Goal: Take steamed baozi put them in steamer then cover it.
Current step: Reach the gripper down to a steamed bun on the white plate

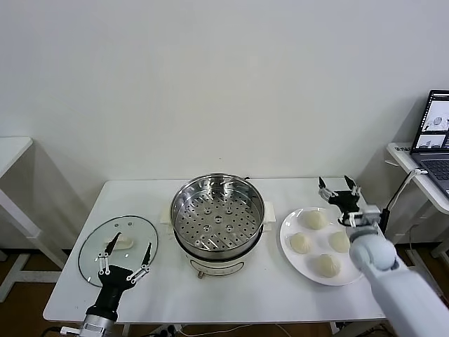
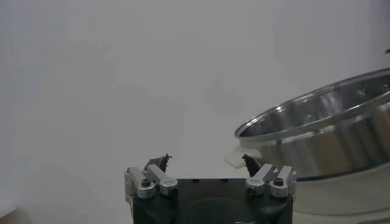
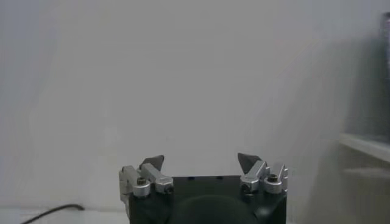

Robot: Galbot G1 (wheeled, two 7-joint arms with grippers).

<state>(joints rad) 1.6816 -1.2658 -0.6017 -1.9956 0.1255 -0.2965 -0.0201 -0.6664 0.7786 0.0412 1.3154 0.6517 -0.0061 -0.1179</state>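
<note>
The steel steamer [image 1: 218, 214] stands mid-table with its perforated tray bare; its rim [image 2: 317, 125] shows in the left wrist view. Several cream-white baozi lie on a white plate [image 1: 290, 239]: one at the back [image 1: 314, 219], one on the left [image 1: 300, 243], one on the right [image 1: 339, 241] and one at the front [image 1: 326, 265]. My right gripper [image 1: 339, 187] hangs open above the plate's far edge, holding nothing; in its own view [image 3: 200, 161] mostly the wall shows. My left gripper [image 1: 128, 248] stands open over the glass lid [image 1: 118, 248], also empty [image 2: 205, 161].
The glass lid lies flat at the table's left with its white handle [image 1: 119, 243] up. A side table [image 1: 428, 175] with a laptop [image 1: 435, 133] stands at the right. Another table edge [image 1: 10, 151] shows at the far left.
</note>
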